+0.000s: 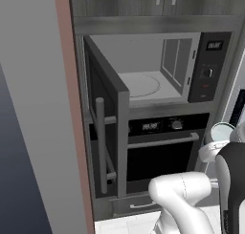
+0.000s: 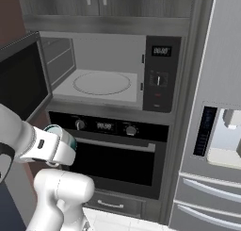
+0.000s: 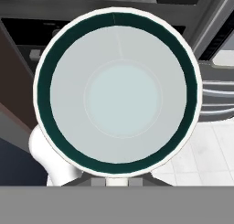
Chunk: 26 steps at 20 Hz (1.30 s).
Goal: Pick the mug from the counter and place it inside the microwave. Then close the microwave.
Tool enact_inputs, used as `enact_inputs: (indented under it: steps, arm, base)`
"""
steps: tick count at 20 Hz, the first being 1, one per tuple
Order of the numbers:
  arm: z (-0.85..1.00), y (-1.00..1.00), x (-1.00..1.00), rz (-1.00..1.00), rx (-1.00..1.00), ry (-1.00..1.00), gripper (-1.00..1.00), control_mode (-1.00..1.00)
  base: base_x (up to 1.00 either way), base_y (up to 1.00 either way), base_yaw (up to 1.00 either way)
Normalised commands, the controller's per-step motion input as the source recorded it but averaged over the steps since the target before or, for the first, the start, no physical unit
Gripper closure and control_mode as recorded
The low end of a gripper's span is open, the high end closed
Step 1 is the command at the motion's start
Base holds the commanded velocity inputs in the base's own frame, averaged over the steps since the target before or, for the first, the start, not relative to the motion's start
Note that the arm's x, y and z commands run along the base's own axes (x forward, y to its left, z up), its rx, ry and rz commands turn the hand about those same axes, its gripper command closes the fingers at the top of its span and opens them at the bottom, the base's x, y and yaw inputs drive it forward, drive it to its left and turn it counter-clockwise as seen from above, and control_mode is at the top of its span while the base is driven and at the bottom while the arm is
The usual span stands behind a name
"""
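The mug (image 3: 119,97), pale with a teal inner band, sits right in front of the hand camera with its mouth facing it; my gripper (image 3: 117,180) is shut on its handle. From the base cameras the mug (image 1: 222,132) (image 2: 67,145) hangs in the air in front of the oven, below and short of the microwave (image 1: 143,85) (image 2: 101,84). The microwave stands open, its pale cavity and turntable bare. Its door (image 1: 107,137) (image 2: 21,79) is swung out to the left. The counter is out of view.
A built-in oven (image 1: 162,154) (image 2: 117,164) with knobs and a horizontal handle sits under the microwave. A steel fridge (image 2: 212,131) stands to the right. A tall side panel (image 1: 38,109) rises on the left beside the open door.
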Motion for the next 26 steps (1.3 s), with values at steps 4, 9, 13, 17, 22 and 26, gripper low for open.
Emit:
enact_inputs:
  steps: [4, 9, 13, 17, 22, 26]
  arm:
    - [0.00, 0.00, 0.00, 0.00, 0.00, 0.00, 1.00, 1.00]
    - [0.00, 0.00, 0.00, 0.00, 0.00, 0.00, 1.00, 1.00]
    - [0.00, 0.00, 0.00, 0.00, 0.00, 0.00, 1.00, -1.00]
    - [0.00, 0.00, 0.00, 0.01, 0.00, 0.00, 1.00, -1.00]
    - [0.00, 0.14, 0.07, 0.27, 0.00, -0.20, 1.00, -1.00]
    - [0.00, 0.41, 0.27, 0.38, 0.00, -0.31, 1.00, -1.00]
  base:
    - [0.00, 0.00, 0.00]
    - [0.00, 0.00, 0.00]
    - [0.00, 0.00, 0.00]
    - [0.00, 0.00, 0.00]
    - [0.00, 0.00, 0.00]
    - [0.00, 0.00, 0.00]
